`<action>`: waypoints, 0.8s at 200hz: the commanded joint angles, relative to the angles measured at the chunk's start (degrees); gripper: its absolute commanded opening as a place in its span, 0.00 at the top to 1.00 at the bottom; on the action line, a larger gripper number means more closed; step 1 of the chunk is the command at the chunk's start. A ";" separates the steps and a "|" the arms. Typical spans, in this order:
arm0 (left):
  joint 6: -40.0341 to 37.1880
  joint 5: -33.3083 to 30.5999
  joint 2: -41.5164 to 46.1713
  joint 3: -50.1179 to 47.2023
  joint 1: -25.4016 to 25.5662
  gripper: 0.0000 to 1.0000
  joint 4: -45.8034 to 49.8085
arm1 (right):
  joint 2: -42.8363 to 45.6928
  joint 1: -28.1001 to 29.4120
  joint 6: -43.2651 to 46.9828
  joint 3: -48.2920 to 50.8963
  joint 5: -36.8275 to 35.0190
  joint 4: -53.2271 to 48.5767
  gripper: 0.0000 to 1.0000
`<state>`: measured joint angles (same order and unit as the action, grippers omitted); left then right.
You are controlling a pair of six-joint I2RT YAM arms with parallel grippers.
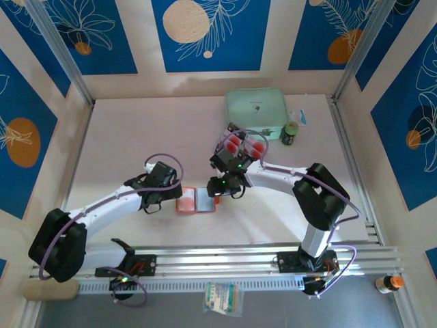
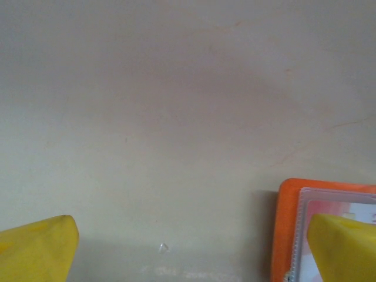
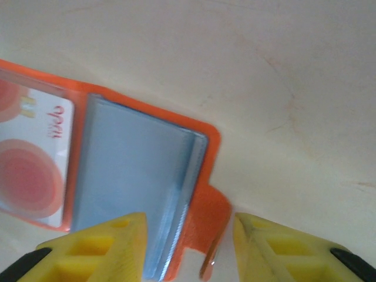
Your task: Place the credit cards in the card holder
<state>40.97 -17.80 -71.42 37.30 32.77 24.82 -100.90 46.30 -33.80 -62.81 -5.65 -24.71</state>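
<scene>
The card holder (image 1: 196, 200) is laid open between the arms, sleeves up, one card (image 3: 32, 158) already sleeved. The other credit cards (image 1: 244, 144) are stacked farther back. Its tab is straddled by the half-open, empty right gripper (image 3: 187, 220). The left gripper (image 2: 192, 226) is spread wide alongside, likely to steady it.

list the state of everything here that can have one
card holder, open flat, a card in one sleeve
credit cards, the rest heaped away from the holder, not loaded
left claw, open, empty
right claw, open, empty, over the holder's edge
mint-green case, shut
</scene>
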 commanded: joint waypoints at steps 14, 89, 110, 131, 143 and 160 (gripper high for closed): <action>-1.50 1.83 2.14 1.77 -0.43 0.00 2.72 | -1.67 -0.73 1.02 1.62 -0.32 0.02 0.70; -0.24 5.62 1.32 3.75 1.45 0.00 0.41 | 6.01 -6.03 2.72 9.09 -0.34 0.27 0.99; 0.22 6.54 -0.18 3.83 2.58 0.00 -1.14 | 7.93 -7.72 3.95 11.39 0.35 0.80 0.93; 0.51 6.89 -2.28 4.23 3.88 0.00 -2.44 | 9.97 -9.48 5.60 12.20 1.38 0.54 0.73; 0.43 6.90 -3.72 4.68 4.50 0.00 -2.87 | 11.96 -10.12 6.02 12.10 1.17 -0.51 0.69; 0.10 6.75 -5.66 5.62 5.15 0.00 -3.13 | 15.12 -10.83 5.66 11.96 1.46 -1.64 0.69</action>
<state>40.62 -11.86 -74.81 40.60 36.84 22.94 -90.83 36.36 -29.32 -50.83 -5.74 -24.45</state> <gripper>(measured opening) 0.998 0.312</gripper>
